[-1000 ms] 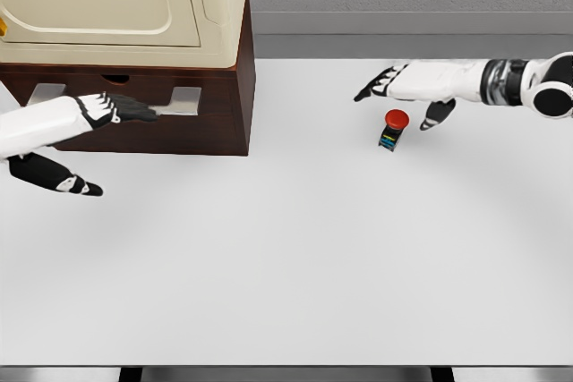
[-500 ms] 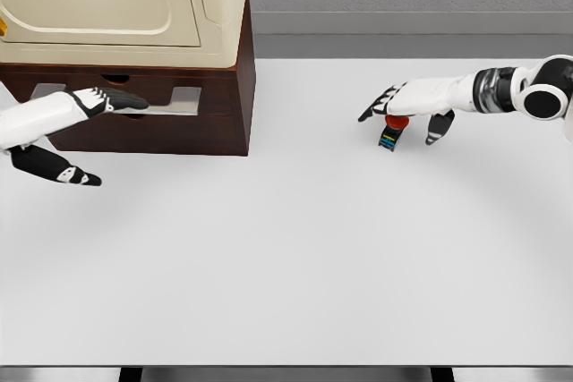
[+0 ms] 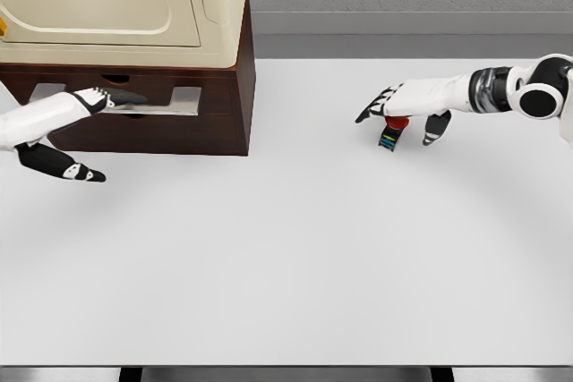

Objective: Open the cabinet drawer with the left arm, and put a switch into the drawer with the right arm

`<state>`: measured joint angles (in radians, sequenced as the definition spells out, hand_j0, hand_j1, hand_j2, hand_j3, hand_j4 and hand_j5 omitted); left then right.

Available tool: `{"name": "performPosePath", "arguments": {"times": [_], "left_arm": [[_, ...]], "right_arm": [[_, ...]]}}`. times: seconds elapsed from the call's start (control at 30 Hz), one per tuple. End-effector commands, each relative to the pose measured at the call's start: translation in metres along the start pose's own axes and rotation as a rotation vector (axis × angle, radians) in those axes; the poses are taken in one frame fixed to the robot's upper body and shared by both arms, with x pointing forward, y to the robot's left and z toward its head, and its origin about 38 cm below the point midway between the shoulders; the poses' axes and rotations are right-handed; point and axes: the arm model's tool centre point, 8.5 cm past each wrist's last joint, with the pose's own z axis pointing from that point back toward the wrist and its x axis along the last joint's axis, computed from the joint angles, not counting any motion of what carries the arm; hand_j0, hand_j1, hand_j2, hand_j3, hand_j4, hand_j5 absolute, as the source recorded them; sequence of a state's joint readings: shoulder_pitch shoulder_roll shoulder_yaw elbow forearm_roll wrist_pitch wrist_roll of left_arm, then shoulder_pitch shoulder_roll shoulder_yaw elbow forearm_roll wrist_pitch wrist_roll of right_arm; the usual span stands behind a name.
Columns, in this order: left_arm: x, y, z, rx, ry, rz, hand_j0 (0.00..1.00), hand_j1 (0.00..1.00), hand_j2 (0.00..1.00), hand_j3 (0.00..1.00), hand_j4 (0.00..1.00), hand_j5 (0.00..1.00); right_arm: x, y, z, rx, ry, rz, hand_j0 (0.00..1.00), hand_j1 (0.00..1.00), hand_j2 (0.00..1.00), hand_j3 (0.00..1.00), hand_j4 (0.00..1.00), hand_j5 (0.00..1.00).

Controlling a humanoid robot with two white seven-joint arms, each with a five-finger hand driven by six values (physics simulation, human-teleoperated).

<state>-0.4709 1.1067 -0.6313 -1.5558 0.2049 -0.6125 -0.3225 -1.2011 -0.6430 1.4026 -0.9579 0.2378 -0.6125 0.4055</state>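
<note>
The switch, a small black box with a red button on top, stands on the white table right of the middle. My right hand hovers directly over it, fingers spread, its palm covering most of the red button; no finger is closed on it. At the upper left stands the dark brown cabinet. My left hand has its fingers stretched flat along the drawer front at the handle slot, thumb hanging below. The drawer looks closed.
A large cream appliance sits on top of the cabinet. The white table runs to a front edge at the bottom of the view, with a grey wall behind.
My right hand dropped and moved over the switch, now hiding most of its red button. My left hand slid left and slightly up along the drawer front.
</note>
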Motion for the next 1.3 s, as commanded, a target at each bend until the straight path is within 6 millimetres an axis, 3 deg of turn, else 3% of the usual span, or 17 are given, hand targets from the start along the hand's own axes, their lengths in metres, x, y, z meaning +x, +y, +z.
{"name": "performPosePath", "arguments": {"times": [0.0,0.13,0.57,0.9,1.27], "left_arm": [[-0.001,-0.001,-0.001,0.007,-0.001,0.01,1.0,1.0,1.0,1.0,1.0,1.0],[-0.011,0.0,0.005,0.014,0.034,0.018,1.0,1.0,1.0,1.0,1.0,1.0],[-0.016,-0.008,-0.001,0.014,0.028,0.046,1.0,1.0,1.0,1.0,1.0,1.0],[-0.018,-0.01,0.0,-0.003,0.035,0.055,1.0,1.0,1.0,1.0,1.0,1.0],[-0.012,-0.006,0.008,-0.031,0.02,0.087,1.0,1.0,1.0,1.0,1.0,1.0]], "right_arm": [[0.001,0.0,-0.001,-0.002,-0.003,-0.004,0.99,0.99,0.99,0.99,0.99,0.99],[-0.001,0.0,0.001,0.011,0.006,0.005,0.81,0.81,0.81,0.81,0.81,0.81],[0.0,-0.002,-0.004,0.01,0.003,0.004,0.48,0.48,0.48,0.48,0.48,0.48],[0.006,-0.004,-0.003,0.007,-0.014,0.022,0.45,0.45,0.45,0.45,0.45,0.45],[0.018,-0.019,0.031,-0.059,-0.043,0.074,0.46,0.46,0.46,0.46,0.46,0.46]]}}
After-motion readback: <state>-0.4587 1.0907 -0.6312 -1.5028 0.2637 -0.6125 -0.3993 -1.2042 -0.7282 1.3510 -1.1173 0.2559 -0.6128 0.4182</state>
